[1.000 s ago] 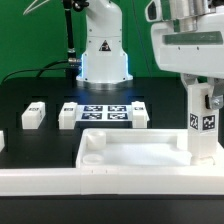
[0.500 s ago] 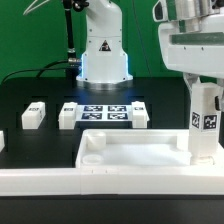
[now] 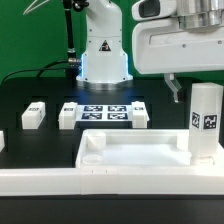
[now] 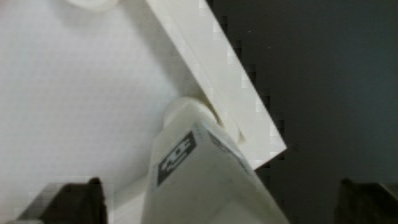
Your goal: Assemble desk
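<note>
The white desk panel (image 3: 130,160) lies flat at the front, and its raised rim (image 4: 205,60) crosses the wrist view. One white tagged leg (image 3: 205,120) stands upright in the panel's corner on the exterior view's right. My gripper (image 3: 192,86) is open around that leg's top. One dark finger (image 3: 175,90) hangs beside the leg. In the wrist view the leg (image 4: 205,170) rises between my spread fingertips (image 4: 71,203). Three loose legs (image 3: 33,115), (image 3: 68,113), (image 3: 140,113) lie farther back.
The marker board (image 3: 104,111) lies between two loose legs, in front of the robot base (image 3: 103,50). A low white border rail (image 3: 50,186) runs along the front. Another white part (image 3: 2,141) shows at the exterior view's left edge.
My gripper has let go of the upright leg. The leg stays standing in the panel's corner.
</note>
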You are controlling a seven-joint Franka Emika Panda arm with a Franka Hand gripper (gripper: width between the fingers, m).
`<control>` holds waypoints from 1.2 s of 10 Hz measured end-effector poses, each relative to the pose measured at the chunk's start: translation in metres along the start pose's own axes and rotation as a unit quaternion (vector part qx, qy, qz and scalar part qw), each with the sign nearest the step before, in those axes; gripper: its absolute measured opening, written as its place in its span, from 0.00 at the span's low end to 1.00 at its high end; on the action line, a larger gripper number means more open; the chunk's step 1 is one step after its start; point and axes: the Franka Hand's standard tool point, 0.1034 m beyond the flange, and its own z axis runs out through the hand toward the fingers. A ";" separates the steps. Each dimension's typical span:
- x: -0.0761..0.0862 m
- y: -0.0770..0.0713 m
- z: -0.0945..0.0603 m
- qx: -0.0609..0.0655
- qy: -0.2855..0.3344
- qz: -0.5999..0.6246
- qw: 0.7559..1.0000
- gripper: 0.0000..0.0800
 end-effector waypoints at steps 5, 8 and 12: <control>0.008 -0.004 -0.002 -0.027 0.027 -0.244 0.969 0.75; 0.008 -0.004 -0.002 -0.024 0.028 -0.204 0.978 0.53; 0.010 0.000 -0.001 -0.022 0.036 -0.019 0.999 0.37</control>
